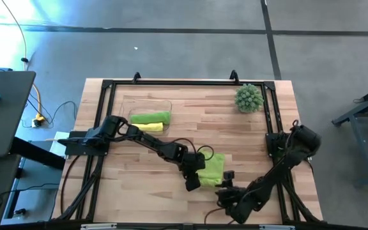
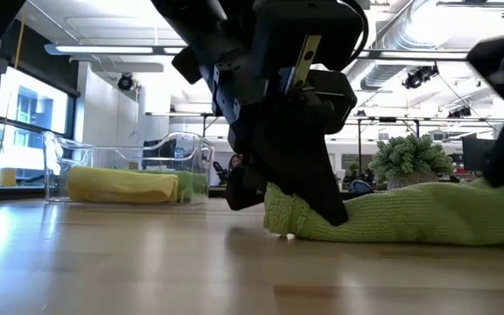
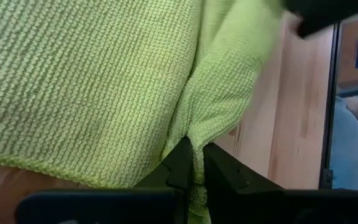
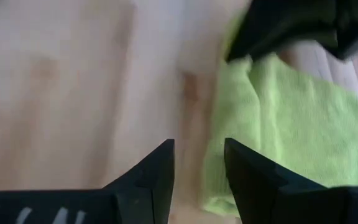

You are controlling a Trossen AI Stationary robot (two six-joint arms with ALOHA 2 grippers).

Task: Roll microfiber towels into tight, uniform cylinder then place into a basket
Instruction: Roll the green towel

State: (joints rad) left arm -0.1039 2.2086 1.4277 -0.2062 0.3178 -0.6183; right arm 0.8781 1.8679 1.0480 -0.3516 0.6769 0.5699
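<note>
The left gripper (image 1: 193, 181) is reaching across the wooden counter (image 1: 139, 185) to the lime green towel (image 1: 213, 167) that is lying flat near the front middle of the counter. In the left wrist view, its jaws are pressed together and are pinching a fold at the edge of this towel (image 3: 92, 81); the cloth is bunching up into a ridge where the fingers (image 3: 178, 163) are closing on it. In the low view, the same gripper (image 2: 274, 206) is standing low over the near end of the towel (image 2: 409, 219), and this end is looking thick and a little curled up from the counter.

The right gripper (image 1: 227, 185) is moving just beside the towel, at its front side, close to the counter's front edge. In the right wrist view, its jaws are standing spread apart with nothing between them, and the towel (image 4: 291, 124) is lying just beyond the fingers (image 4: 157, 171).

The clear basket (image 1: 166, 102) is sitting at the back left part of the counter, well apart from the flat towel. Inside it, a green rolled towel (image 1: 151, 118) and a yellow rolled towel (image 1: 147, 127) are lying side by side and touching. A spiky green ball plant (image 1: 248, 98) is standing at the back right of the counter.
</note>
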